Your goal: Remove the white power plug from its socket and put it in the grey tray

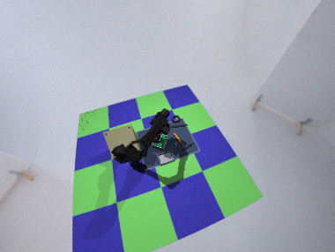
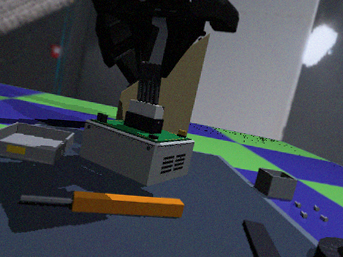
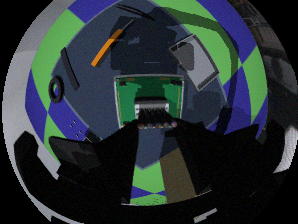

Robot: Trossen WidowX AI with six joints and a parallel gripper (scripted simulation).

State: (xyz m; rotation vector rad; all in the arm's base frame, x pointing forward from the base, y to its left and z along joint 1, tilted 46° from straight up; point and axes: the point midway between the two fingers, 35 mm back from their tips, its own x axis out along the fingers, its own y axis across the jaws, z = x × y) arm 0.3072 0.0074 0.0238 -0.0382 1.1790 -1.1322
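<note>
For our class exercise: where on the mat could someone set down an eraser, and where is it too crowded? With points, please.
There is room between the circuit board (image 1: pixel 165 144) (image 2: pixel 113 126) (image 3: pixel 127 95) and the orange-handled tool (image 1: pixel 177 137) (image 2: pixel 127 205) (image 3: pixel 106 48), and between that tool and the grey tray (image 1: pixel 167 157) (image 2: pixel 41 155) (image 3: pixel 202 62). It is crowded over the board, where the hand (image 2: pixel 150 78) (image 3: pixel 156 123) grips the cables (image 2: pixel 148 93) (image 3: pixel 152 116).
</note>
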